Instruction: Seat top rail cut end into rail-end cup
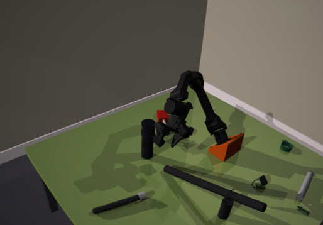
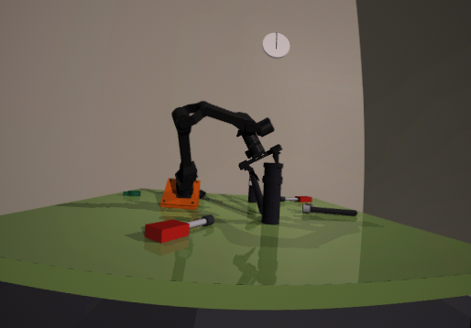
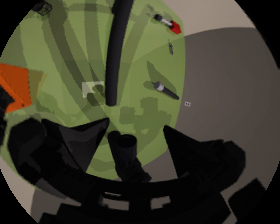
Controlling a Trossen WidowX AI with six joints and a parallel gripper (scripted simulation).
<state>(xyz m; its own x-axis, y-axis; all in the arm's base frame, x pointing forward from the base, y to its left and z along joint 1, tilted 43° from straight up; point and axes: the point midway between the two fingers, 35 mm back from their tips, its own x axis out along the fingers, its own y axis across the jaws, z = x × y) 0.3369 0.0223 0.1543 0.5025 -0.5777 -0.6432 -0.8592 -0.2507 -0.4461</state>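
The big dark post [image 1: 147,146] [image 2: 271,203] stands upright, with a slightly wider band [image 2: 272,180] just below its cap. The long dark rail [image 1: 201,183] [image 3: 114,60] passes through the loop cap on a short post [image 1: 224,209]. Its near end lies apart from the big post, with a clear gap. A small dark round part [image 3: 113,135] shows beside the post top in the wrist view; I cannot tell whether it is the cup. My gripper [image 1: 166,144] [image 3: 138,124] is wide open beside the post and off the rail. The post top shows between its fingers in the wrist view.
A red block [image 1: 162,115] [image 2: 167,231] with a grey rod lies behind the post. A black tube [image 1: 116,204] [image 2: 332,211] [image 3: 168,92] with a grey end lies at the front left. A dark looped cap [image 1: 263,180], green ring [image 1: 286,144] and grey tube [image 1: 305,186] lie right.
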